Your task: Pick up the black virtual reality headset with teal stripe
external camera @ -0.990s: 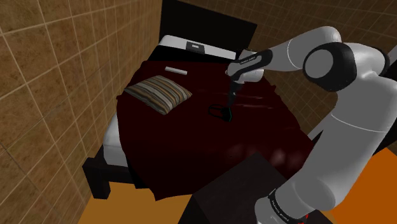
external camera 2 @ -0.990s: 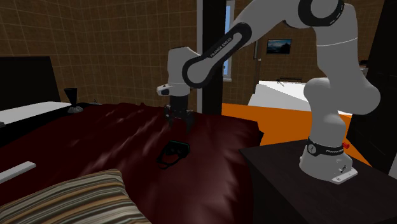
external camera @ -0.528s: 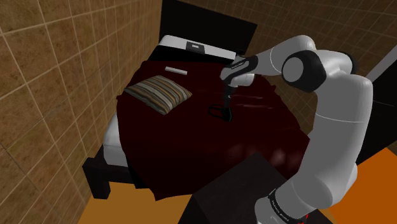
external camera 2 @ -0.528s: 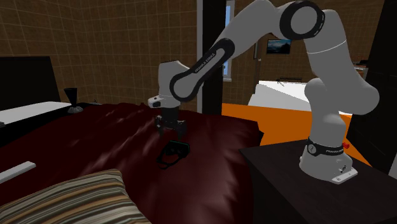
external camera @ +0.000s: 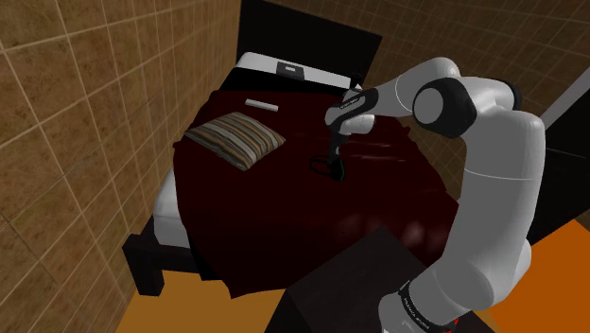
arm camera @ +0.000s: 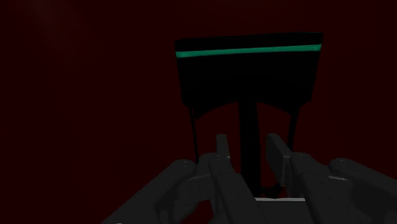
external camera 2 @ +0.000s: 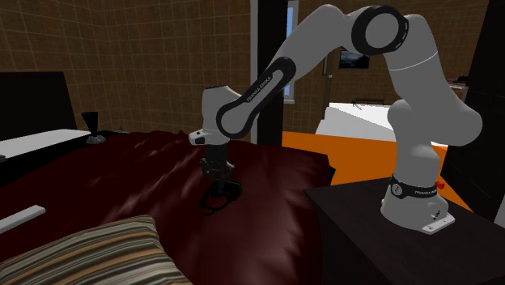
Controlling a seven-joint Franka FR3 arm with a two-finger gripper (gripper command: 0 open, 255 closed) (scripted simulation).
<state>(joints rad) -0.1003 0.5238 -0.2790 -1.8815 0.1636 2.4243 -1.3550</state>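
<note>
Gripper lowered over headset, fingers apart, bedspread open around

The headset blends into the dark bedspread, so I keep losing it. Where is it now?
The headset lies on the dark red bedspread, to the striped pillow's right in the shoulder view, directly beneath the open gripper.

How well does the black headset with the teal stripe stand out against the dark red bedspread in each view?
Wrist view: dim, the black-bodied headset nearly merges with the dark red bedspread; the teal stripe pops. Shoulder view: small dark outline. Second exterior view: bedspread sheen helps the silhouette.
</note>
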